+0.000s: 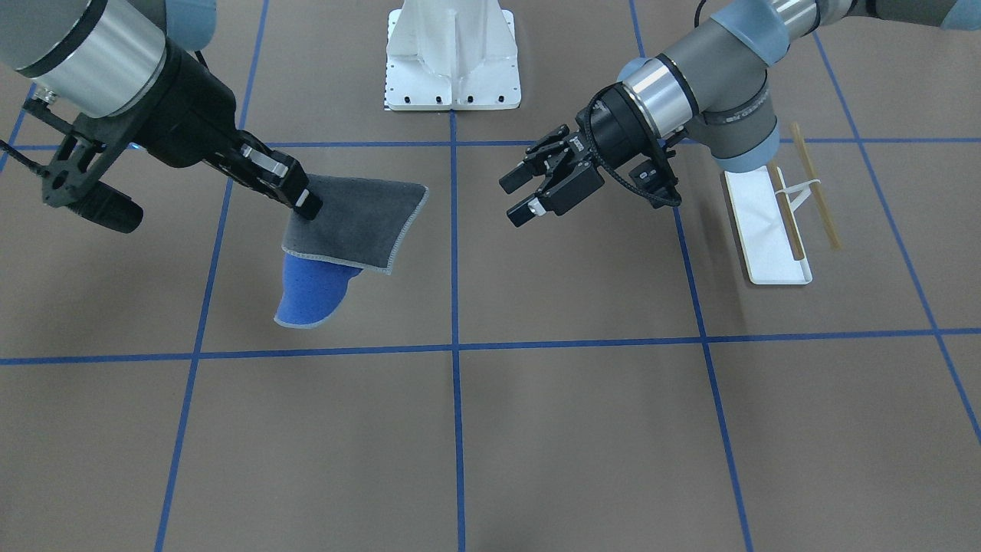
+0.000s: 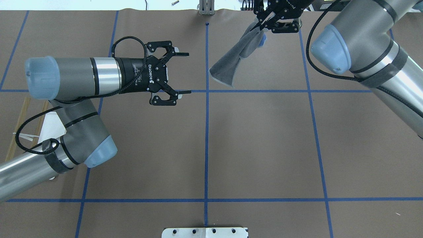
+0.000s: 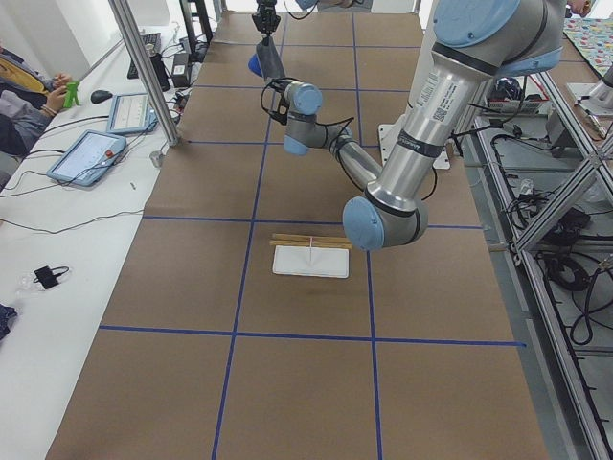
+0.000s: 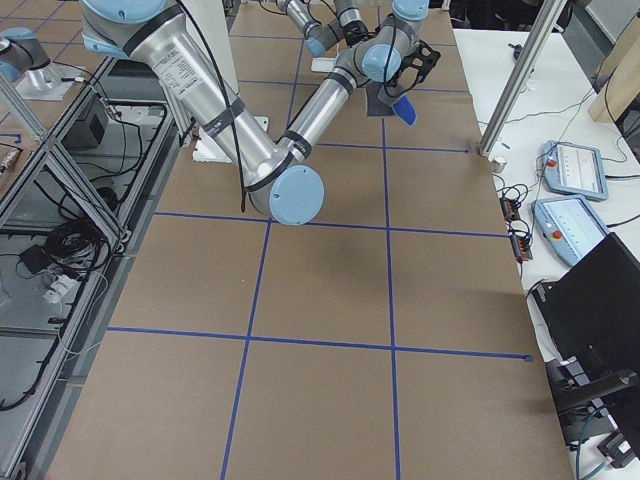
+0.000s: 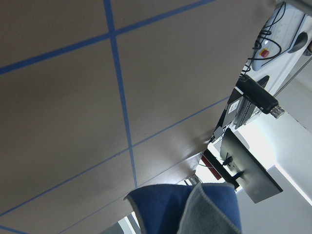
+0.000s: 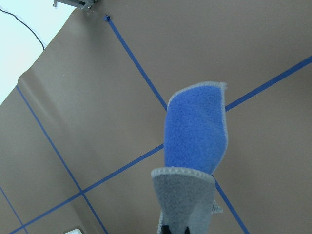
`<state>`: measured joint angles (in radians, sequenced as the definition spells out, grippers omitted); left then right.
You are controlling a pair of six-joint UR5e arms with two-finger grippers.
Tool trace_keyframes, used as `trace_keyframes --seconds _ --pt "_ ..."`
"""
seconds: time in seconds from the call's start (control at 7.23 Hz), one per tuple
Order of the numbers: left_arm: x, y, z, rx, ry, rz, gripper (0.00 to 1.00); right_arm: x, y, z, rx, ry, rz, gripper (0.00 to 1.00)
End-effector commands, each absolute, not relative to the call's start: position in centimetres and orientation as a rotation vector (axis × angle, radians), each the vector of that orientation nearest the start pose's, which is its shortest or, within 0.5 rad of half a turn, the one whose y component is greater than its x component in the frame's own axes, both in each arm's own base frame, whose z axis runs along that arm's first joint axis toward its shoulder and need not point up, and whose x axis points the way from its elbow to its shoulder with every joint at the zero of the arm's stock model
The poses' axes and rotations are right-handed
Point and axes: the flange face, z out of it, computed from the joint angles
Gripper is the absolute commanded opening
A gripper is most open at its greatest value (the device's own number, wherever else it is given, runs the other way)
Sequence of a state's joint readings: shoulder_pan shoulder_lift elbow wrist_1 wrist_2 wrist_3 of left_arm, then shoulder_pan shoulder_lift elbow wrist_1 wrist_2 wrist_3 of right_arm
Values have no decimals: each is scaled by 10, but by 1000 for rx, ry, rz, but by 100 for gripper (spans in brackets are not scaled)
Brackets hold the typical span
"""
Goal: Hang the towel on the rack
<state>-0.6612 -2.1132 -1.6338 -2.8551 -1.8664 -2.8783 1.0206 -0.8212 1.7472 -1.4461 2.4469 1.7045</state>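
While the right claw [image 1: 306, 203] pinches one edge of the towel [image 1: 360, 222], the cloth hangs clear of the surface [image 1: 575, 429], well apart from the rack [image 1: 766, 230].
Its dark grey face lies uppermost in the front view, a bright blue flap curls out below, and light grey stitching runs along the edges. The left claw [image 2: 186, 72], fingers [image 2: 181, 53] spread apart and holding nothing, points toward the towel, near but not touching. The rack stands on its white base at the robot's left, two thin wooden rods [image 1: 816, 188] above it. The brown surface is gridded with blue tape [image 1: 456, 268]; a white pedestal [image 1: 452, 69] sits at the robot's base. Side views show a white desk [image 3: 38, 249] with tablets [image 3: 91, 155] and a dark monitor [image 4: 600, 300].
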Motion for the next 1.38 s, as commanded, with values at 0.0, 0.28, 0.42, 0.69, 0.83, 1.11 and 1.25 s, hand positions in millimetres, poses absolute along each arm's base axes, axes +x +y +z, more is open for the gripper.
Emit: trace_keyframes --seconds 0.0,0.28,0.42,0.69,0.83,1.11,1.25 --pt "430 -433 171 -897 1837 -1040 98 -294 -561 100 -273 -1263 536 0" --pt "433 -433 172 -897 1833 -1041 98 -293 -558 98 -265 -1276 522 0" --pt "432 -434 172 -889 1843 -1048 98 -290 -555 94 -262 -1294 510 0" --pt "427 -438 172 -864 1899 -1073 98 -289 -542 95 -258 -1309 487 0" --pt "425 -438 172 -862 1913 -1074 98 -288 -541 95 -258 -1310 487 0" --pt "426 -437 171 -863 1918 -1075 98 -285 -528 91 -263 -1325 475 0" --pt "425 -439 171 -856 1929 -1091 98 -284 -525 88 -269 -1329 477 0"
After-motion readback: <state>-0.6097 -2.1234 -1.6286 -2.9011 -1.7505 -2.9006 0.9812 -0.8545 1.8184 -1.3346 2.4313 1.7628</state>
